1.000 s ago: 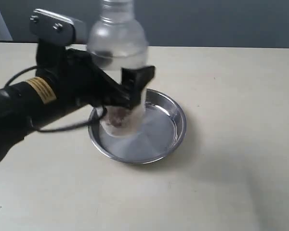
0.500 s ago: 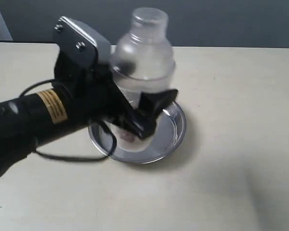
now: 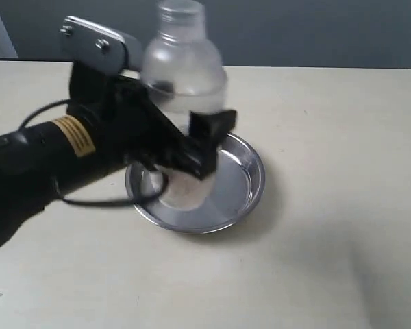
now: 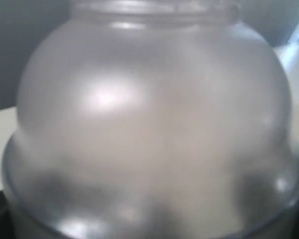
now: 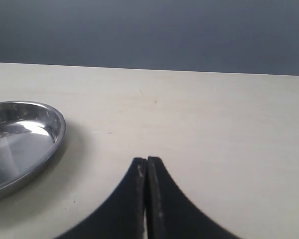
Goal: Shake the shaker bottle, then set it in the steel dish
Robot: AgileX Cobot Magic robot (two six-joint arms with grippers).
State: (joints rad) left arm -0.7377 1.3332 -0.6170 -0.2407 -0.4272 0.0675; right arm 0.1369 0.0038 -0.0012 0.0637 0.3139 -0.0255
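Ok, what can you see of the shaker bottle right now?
The clear plastic shaker bottle with frosted dome and small round cap stands roughly upright, clamped at mid-body by the left tool. Pinkish granules sit at its bottom. Its base is over the round shiny steel dish; contact with the dish cannot be told.

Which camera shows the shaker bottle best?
The exterior view: nearly the whole shaker bottle shows. The left wrist view gives only its frosted dome, close up; the right wrist view misses it.

The shaker bottle [image 3: 183, 72] and left gripper [image 3: 192, 147] block the steel dish [image 3: 250, 185].
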